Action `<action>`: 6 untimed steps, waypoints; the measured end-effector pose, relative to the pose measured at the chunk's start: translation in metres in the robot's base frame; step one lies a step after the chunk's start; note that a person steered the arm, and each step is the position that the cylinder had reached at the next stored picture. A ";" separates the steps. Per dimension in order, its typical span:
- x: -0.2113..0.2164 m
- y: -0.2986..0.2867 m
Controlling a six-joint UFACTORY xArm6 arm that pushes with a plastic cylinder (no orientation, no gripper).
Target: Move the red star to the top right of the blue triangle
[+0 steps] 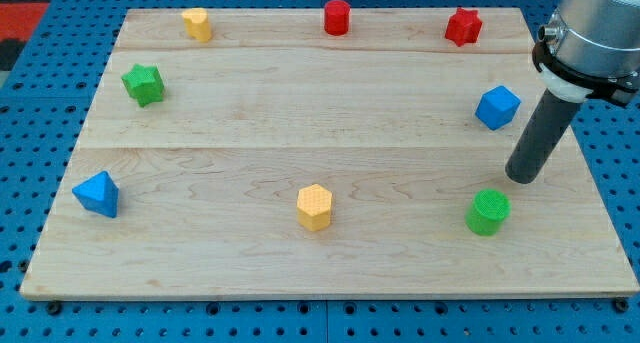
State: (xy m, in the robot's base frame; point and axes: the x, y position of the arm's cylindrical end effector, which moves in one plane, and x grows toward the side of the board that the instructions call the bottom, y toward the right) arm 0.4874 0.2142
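The red star [463, 26] lies near the view's top right edge of the wooden board [250, 143]. The blue triangle [97, 194] lies far off at the view's left, low on the board. My tip [521, 177] rests on the board at the view's right, well below the red star, just below and right of a blue cube [497, 107] and just above a green cylinder [488, 212]. It touches no block.
A red cylinder [337, 17] and a yellow block [197, 25] lie along the top edge. A green star [143, 84] lies at upper left. A yellow hexagonal block [314, 206] lies at bottom centre. The arm's grey body [590, 33] hangs over the right edge.
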 end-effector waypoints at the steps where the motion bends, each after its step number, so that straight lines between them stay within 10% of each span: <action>1: 0.001 0.004; 6: -0.102 0.070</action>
State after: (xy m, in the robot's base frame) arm 0.3853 0.2841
